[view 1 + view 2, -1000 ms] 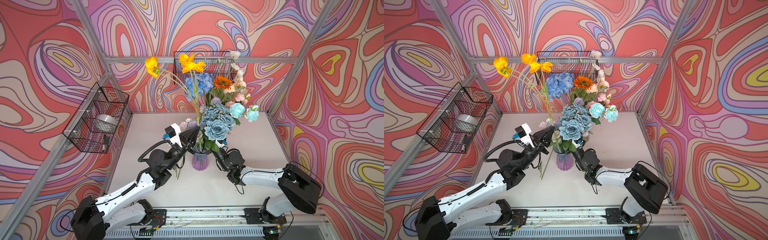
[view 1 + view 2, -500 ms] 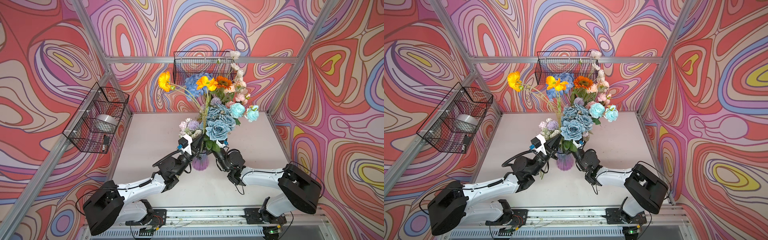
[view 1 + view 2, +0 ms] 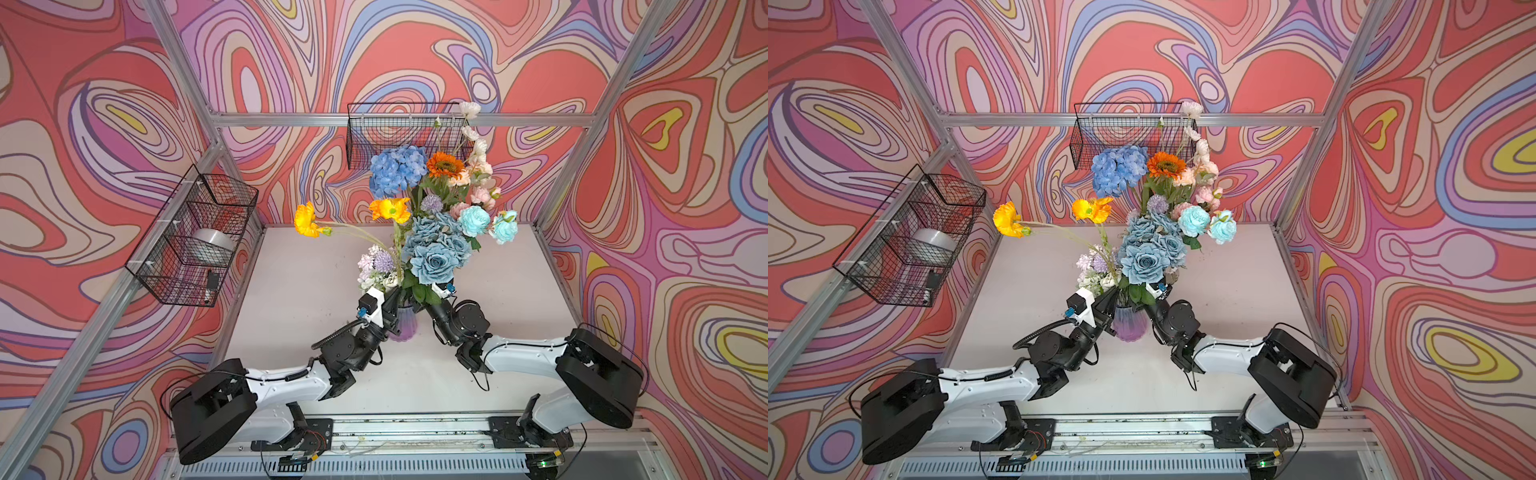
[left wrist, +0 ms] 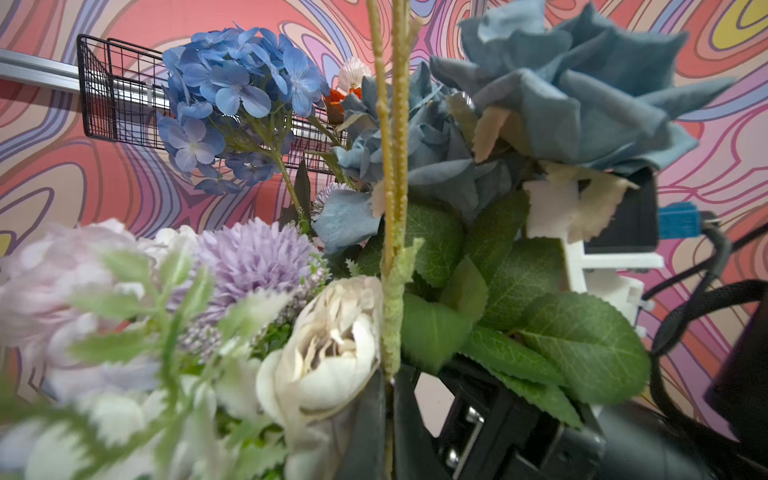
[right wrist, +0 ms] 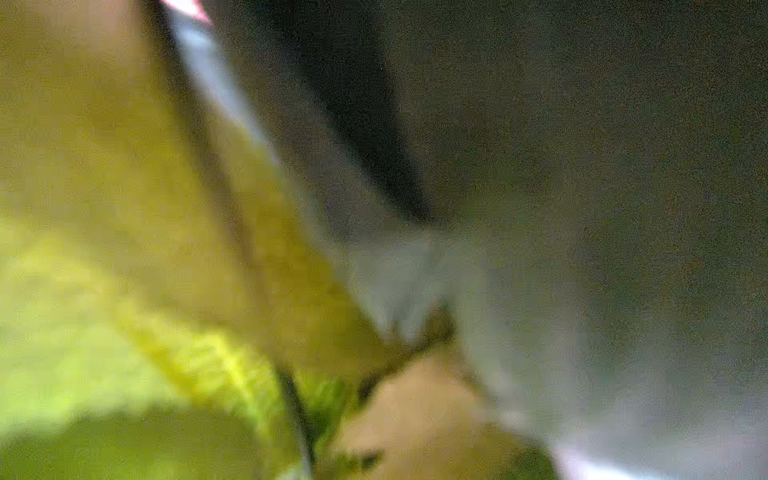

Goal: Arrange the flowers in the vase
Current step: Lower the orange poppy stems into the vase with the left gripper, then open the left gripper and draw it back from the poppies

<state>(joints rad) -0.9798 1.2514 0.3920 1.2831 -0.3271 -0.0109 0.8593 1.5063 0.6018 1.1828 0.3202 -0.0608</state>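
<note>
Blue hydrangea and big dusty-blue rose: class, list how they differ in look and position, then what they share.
The blue hydrangea is bright blue; the dusty-blue rose is greyish. The hydrangea is a dome of many small florets; the rose is one layered bloom. The hydrangea rises on a long stem; the rose sits low, just above the vase. Both stand in it.

Purple vase (image 3: 1128,326) on table (image 3: 1225,332), packed w/ flowers (image 3: 1146,262). L gripper (image 3: 1109,300) at vase's left rim, clamped on stems of yellow-orange poppies (image 3: 1008,219) leaning up and left of vase. R gripper (image 3: 1152,302) at vase's right rim, tips under leaves, jaws unclear. Side basket (image 3: 909,237) far left of vase, back basket (image 3: 1125,133) behind it.
</note>
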